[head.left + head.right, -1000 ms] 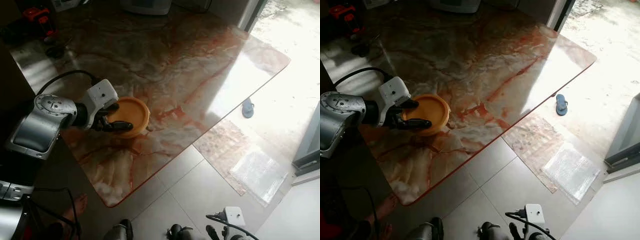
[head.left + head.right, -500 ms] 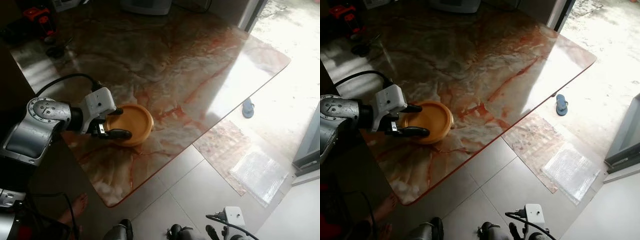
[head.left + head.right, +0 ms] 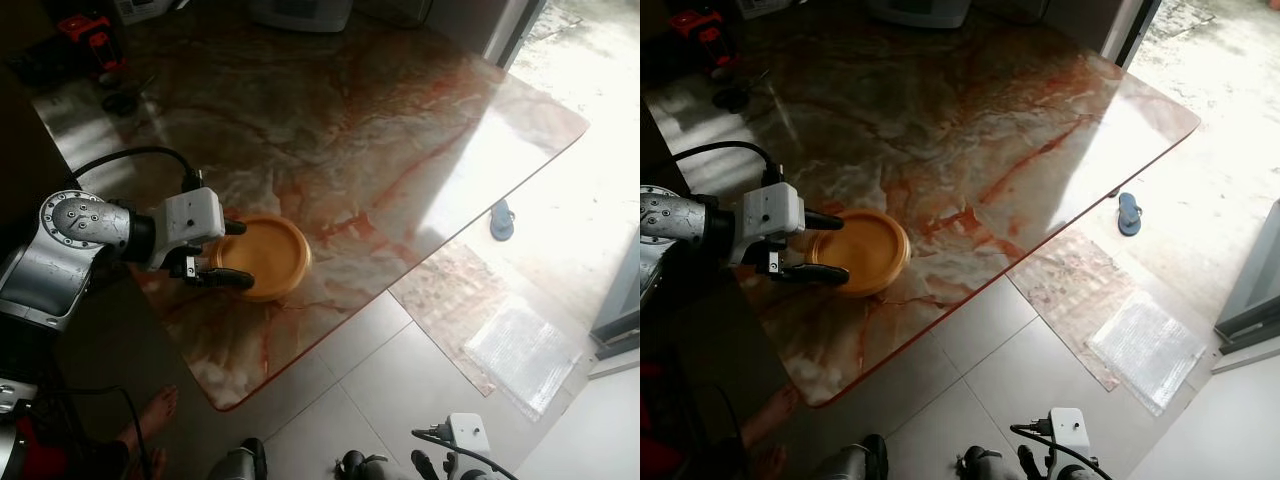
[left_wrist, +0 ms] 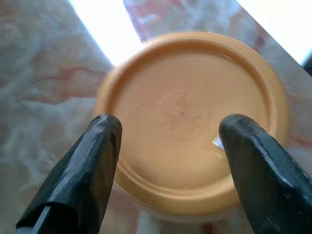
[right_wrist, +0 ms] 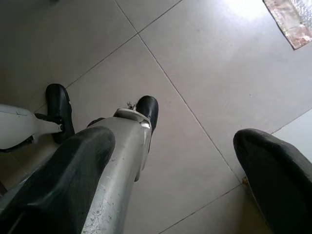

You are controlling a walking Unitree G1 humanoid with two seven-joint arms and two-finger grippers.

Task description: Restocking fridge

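My left gripper (image 3: 228,254) is at the orange tub (image 3: 262,256). The tub sits on the shiny marble table (image 3: 400,130), close to the table's near edge. It has a round orange lid on top.

My two black fingers (image 4: 92,161) are spread wide, both over the lid of the tub. They are right by the lid's rim, but I do not think they are squeezing it yet. So I have nothing in my grip.

My right gripper (image 5: 170,190) hangs down low, far from the tub, over the gray floor tiles (image 5: 204,58). Its fingers are wide apart and hold nothing. I can see my own leg and black foot (image 5: 146,108) under it.

What could go wrong? The tub is wide, and my fingers do not fit around its lid. If I close them too high, I may pinch only the lid. Then the lid could pop off, or the tub could slip out when I lift.

The table is smooth and slippery. If one finger touches first, it could push the tub along. The near edge is close to the tub, so a hard push could send it down onto the floor.

A person's bare foot (image 3: 150,415) is on the floor below that edge, by my left side. A falling tub could land near it. I think I should close slowly and get a good hold low on the tub.
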